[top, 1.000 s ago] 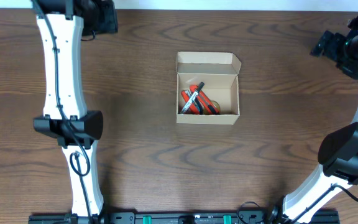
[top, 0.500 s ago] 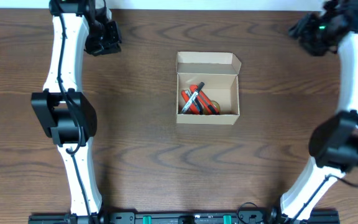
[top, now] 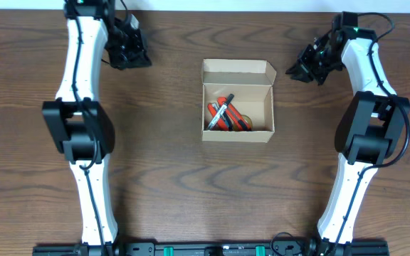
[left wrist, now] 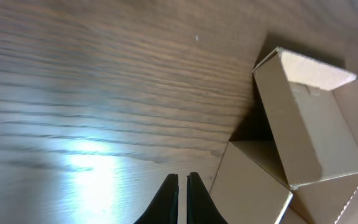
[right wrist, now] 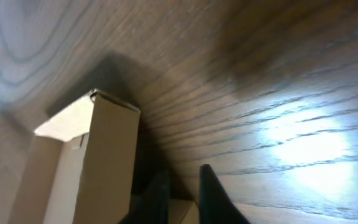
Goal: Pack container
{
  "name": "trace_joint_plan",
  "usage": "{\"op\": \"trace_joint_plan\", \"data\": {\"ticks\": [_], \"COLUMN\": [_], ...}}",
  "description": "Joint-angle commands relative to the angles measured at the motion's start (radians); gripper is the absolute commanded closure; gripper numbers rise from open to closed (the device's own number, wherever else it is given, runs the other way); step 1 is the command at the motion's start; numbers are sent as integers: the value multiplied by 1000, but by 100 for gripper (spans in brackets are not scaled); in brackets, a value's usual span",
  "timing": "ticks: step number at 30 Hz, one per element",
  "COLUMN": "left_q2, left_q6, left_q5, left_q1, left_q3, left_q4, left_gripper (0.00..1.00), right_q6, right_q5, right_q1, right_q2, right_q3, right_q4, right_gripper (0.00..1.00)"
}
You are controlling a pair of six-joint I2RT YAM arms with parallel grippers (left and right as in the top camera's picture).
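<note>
**Pack container: loading looks done, flap closing in hand**

The box (top: 238, 99) sits at the centre of the surface (top: 191, 192). It is open, with its flap (top: 238, 69) standing back on the far side. Orange and black items (top: 226, 115) lie inside, toward the left wall. We see nothing else waiting to be packed, so we judge that closing the flap is the step in hand.

The left claw (top: 130, 51) hangs off the far-left of the box, well apart from it. Its fingers (left wrist: 169, 198) are almost together, with a thin slit between them, and hold nothing. The right claw (top: 306, 67) hangs near the far-right corner without touching it. Its fingers (right wrist: 211, 186) are blurred, stand a little apart and are empty.

For the next move, we judge that one claw must come behind the flap and tip it forward over the opening. The other claw should steady a wall so the box does not slide.
</note>
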Motion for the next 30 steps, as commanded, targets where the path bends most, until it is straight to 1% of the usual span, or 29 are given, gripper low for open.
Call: {"op": "trace_joint_plan", "data": {"ticks": [1, 8, 14, 18, 22, 25, 30], "left_q2": [63, 106, 106, 107, 107, 107, 122], "left_q6": [-4, -8, -35, -45, -87, -88, -138], "left_q5": [84, 183, 218, 287, 288, 288, 309], "left_q1": [-22, -48, -56, -56, -58, -64, -79], "left_q3": [-1, -1, -1, -1, -1, -1, -2], "left_q4": [-2, 27, 49, 73, 80, 81, 100], "left_gripper": [94, 94, 94, 94, 94, 94, 94], "right_q6": [-1, 11, 11, 11, 45, 44, 52], "right_q5": [-85, -120, -130, -157, -157, -164, -173], "right_q1": [2, 2, 2, 8, 13, 13, 12], "right_q2": [11, 11, 11, 11, 11, 11, 11], "right_q3": [1, 1, 1, 1, -5, -16, -55], "right_q4": [-1, -14, -31, -31, -37, -37, -27], "right_gripper": [99, 98, 99, 98, 99, 98, 98]}}
